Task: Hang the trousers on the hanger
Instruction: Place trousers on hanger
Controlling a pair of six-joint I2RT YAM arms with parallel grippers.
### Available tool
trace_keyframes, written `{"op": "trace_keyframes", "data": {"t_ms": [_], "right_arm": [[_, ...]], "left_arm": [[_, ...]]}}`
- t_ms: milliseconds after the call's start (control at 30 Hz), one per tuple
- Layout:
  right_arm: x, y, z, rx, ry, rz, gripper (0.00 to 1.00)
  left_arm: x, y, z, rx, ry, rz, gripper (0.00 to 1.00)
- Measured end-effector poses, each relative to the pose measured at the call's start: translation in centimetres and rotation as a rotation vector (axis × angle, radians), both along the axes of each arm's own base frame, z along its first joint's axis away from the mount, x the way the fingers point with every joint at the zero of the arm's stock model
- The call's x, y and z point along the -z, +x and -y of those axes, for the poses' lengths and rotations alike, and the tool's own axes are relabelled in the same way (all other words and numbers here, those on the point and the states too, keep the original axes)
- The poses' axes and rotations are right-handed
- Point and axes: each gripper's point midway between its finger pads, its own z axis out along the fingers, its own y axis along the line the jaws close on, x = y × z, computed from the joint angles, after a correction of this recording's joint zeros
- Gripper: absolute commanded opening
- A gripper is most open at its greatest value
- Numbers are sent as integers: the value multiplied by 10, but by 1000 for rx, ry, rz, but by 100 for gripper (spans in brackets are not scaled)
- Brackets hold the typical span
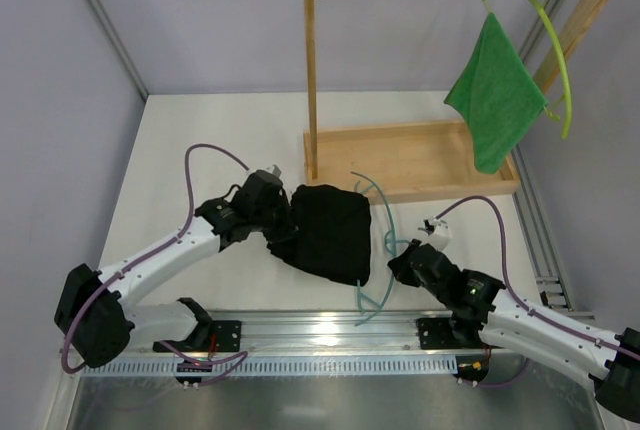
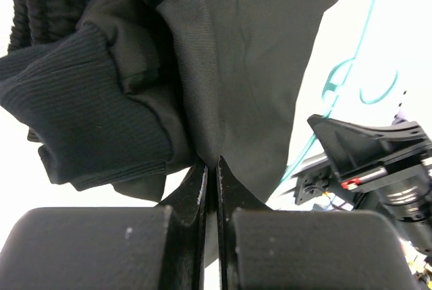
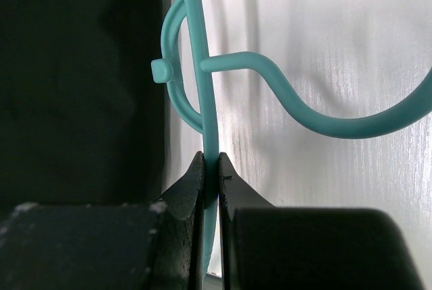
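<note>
On the left, the left fingers point(image 2: 194, 192) are seen pressed together on a fold of the trousers point(image 2: 243, 54), pinching the thin fabric at the bundle's edge. The trousers lie bunched in a dark heap on the table point(image 1: 200, 130), between the two arms and just beside the hanger point(image 1: 381, 202), whose teal rim is seen along the heap's right side. Whether any cloth is already over the bar cannot be told. On the right, the right fingers point(image 3: 192, 182) are clamped on a thin rod of the hanger, just below its hook.

The step in hand is judged to be the taking-up of both things, with draping not yet done. Next, the pinched fold would need to be lifted and drawn across the hanger's bar while the hanger is held steady; a slipping fold is the risk.
</note>
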Motion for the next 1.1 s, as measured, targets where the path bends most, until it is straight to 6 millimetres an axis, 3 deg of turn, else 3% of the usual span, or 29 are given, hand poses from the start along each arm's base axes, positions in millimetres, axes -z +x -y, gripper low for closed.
{"op": "trace_keyframes", "data": {"t_ms": [167,200,267,467,700,800,967,1100], "right_arm": [[0,0,-1,0,2,1,4],[0,0,-1,-1,3,1,4],[-1,1,-2,-1,7,4,4],[-1,1,-1,-1,6,5,4],[-1,1,-1,-1,6,5,4],[-1,1,-1,-1,6,5,4],[-1,1,-1,-1,6,5,4],[-1,1,-1,-1,6,5,4]], "left_arm": [[-22,8,-1,-17,9,35,1],[-26,9,-1,-18,10,40,14],[-28,9,-2,-13,17,44,26],[-25,6,-4,-7,28,36,24],[-5,-9,-21,-2,93,10,47],[-9,-16,-33,-5,112,39,54],[-4,-34,-37,23,23,75,56],[30,-48,-32,38,-16,9,57]]}}
